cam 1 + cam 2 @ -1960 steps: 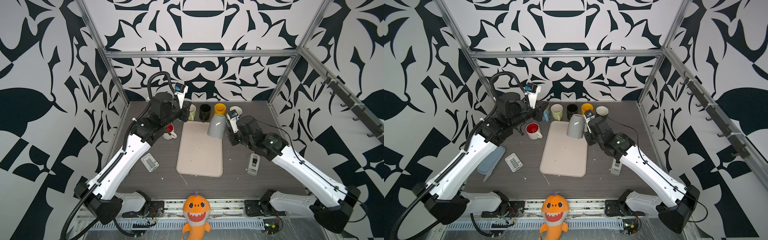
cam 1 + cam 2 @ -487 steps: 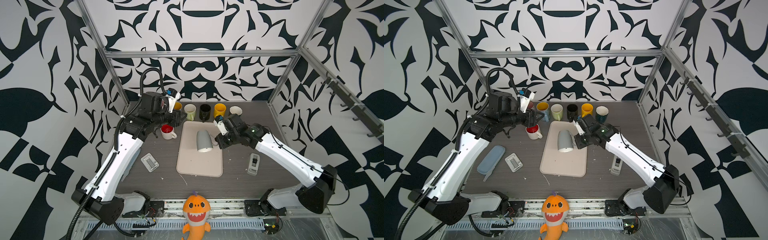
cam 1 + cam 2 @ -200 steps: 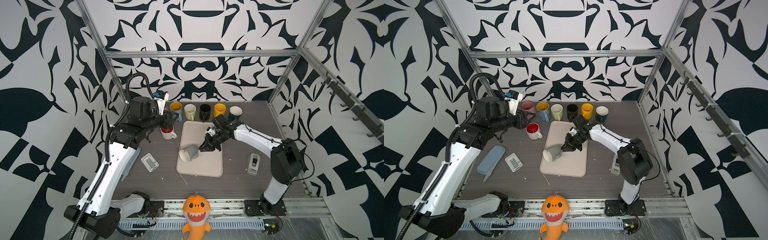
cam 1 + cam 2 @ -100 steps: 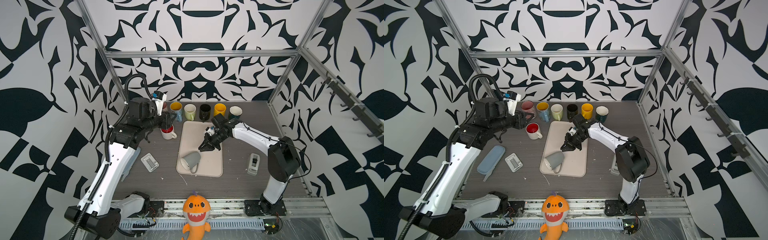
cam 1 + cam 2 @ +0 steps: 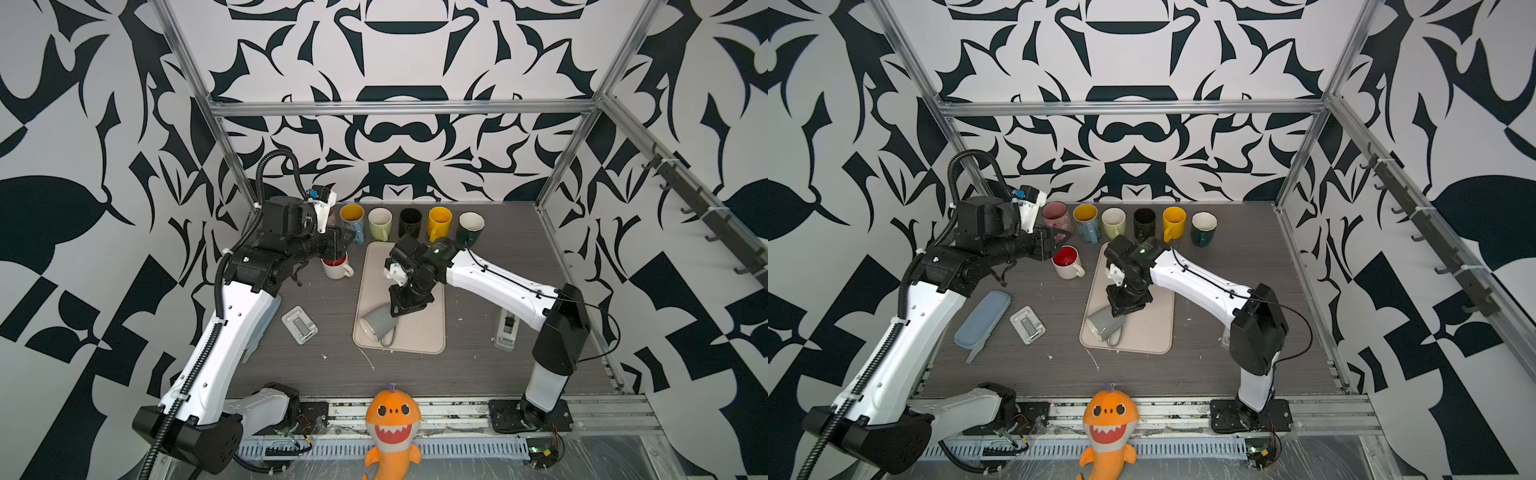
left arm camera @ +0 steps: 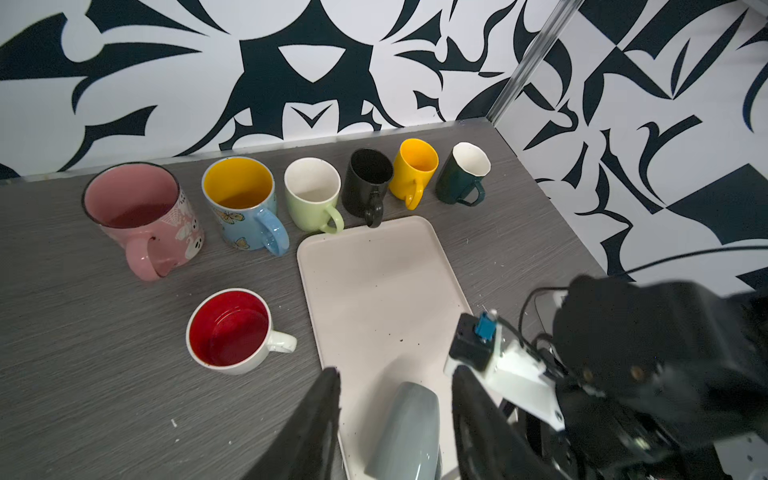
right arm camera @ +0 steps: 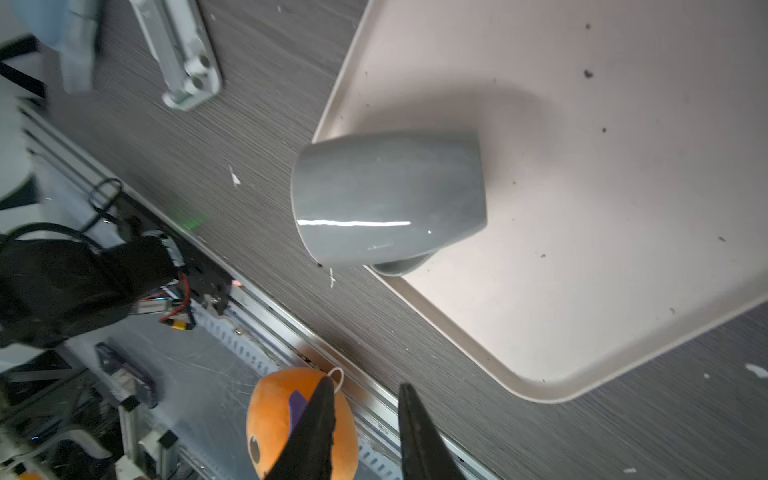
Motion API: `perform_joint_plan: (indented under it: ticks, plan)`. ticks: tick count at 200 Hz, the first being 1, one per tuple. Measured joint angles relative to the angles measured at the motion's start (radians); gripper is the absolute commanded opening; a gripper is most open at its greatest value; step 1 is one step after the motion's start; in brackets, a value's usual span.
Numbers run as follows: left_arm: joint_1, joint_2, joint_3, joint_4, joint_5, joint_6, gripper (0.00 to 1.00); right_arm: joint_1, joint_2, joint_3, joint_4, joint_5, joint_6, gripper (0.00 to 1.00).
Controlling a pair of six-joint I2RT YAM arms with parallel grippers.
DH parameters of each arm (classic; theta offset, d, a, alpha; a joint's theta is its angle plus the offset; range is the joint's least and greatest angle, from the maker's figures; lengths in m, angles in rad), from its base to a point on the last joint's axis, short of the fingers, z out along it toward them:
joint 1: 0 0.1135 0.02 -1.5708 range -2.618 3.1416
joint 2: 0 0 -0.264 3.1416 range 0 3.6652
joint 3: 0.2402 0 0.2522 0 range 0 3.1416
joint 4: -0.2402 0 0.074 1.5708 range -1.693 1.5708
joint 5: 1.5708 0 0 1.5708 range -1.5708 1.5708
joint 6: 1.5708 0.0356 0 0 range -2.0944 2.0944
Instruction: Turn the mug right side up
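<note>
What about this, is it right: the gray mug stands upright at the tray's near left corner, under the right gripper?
Not quite: the gray mug lies on its side, not upright, at the near left corner of the tray, under the right gripper. The right wrist view shows it plainly.

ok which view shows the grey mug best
The right wrist view: the grey mug is large, sharp and unblocked, lying on its side at the tray's edge. Both top views show it small, though with rim and handle. The left wrist view catches only part of it, cut off by the picture's edge.
</note>
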Motion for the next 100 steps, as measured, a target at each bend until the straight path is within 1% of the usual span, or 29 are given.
perform_joint_plan:
  ticks: [13,43,71,100]
  plan:
    - [0.000,-0.003,-0.021,-0.006,0.000,-0.007,0.47,0.046,-0.006,-0.008,-0.005,0.070,-0.022,0.43]
    - [0.000,-0.021,-0.071,-0.011,-0.001,-0.032,0.47,0.149,-0.020,-0.025,-0.004,0.213,-0.031,0.45]
    - [0.000,-0.068,-0.099,-0.011,-0.001,-0.050,0.47,0.233,-0.019,-0.024,-0.002,0.362,-0.027,0.46]
    - [0.000,-0.112,-0.111,-0.011,-0.001,-0.055,0.47,0.303,0.027,0.018,-0.002,0.489,-0.027,0.47]
